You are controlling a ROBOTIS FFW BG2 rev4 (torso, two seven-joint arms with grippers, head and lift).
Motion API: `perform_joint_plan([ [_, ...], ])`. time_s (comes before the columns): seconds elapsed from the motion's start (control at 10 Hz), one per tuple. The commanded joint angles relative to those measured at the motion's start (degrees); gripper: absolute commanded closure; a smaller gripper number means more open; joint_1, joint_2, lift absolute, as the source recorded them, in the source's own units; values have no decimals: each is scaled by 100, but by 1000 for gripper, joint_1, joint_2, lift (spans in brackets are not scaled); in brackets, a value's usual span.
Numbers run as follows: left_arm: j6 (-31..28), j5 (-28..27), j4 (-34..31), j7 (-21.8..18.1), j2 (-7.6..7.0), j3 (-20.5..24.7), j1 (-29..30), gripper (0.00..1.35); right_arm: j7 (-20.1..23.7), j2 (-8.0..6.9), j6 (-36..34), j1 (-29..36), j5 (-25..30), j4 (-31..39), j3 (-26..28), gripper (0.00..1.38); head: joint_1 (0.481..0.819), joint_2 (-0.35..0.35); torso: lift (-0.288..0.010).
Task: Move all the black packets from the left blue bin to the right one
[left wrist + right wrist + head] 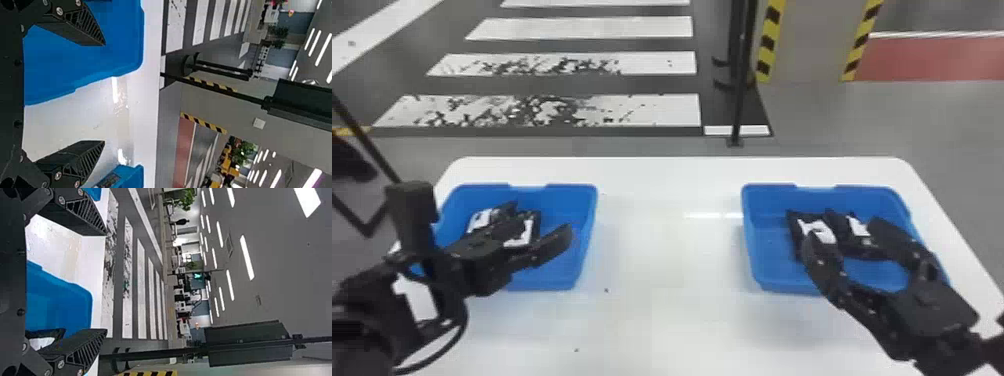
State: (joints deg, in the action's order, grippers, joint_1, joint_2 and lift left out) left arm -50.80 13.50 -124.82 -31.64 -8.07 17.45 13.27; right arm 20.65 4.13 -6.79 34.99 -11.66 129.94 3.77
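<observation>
Black packets with white labels [533, 220] lie in the left blue bin [586, 225], towards its left and middle. Over them is my left gripper [541, 222], its fingers spread and nothing seen between them; the left wrist view also has this gripper [104, 93] apart. At least two more black packets [797, 226] rest side by side in the right blue bin [752, 240]. My right gripper [844, 234] is above that bin, fingers wide apart, partly covering the packets. In the right wrist view the same gripper [106, 282] holds nothing, with part of a packet [55, 333] near one finger.
Both bins stand on a white table [667, 240], a broad strip of tabletop between them. A thin black pole [739, 100] rises behind the table's far edge. A dark stand [362, 125] is at the far left, beyond the left arm.
</observation>
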Motion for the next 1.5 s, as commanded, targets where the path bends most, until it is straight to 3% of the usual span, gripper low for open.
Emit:
perform_joint_plan([
  [0.0,-136,-230,339,62,-2,83,-188,156,0,0,89,396,12,400,-68,157,695,88,-140],
  [0.6,-685,-1087,1351,413,-63,414,-1018,160,53,0,75,762,-160,484,-205,163,695,262,-140],
  [1.1,-671,-1133,2547,484,-151,243,-1693,162,106,-9,-52,691,-365,344,-274,165,695,282,-140],
  [1.4,-629,-1098,3404,475,-257,-20,-2185,254,150,0,-108,649,-400,273,-297,167,695,274,-140],
])
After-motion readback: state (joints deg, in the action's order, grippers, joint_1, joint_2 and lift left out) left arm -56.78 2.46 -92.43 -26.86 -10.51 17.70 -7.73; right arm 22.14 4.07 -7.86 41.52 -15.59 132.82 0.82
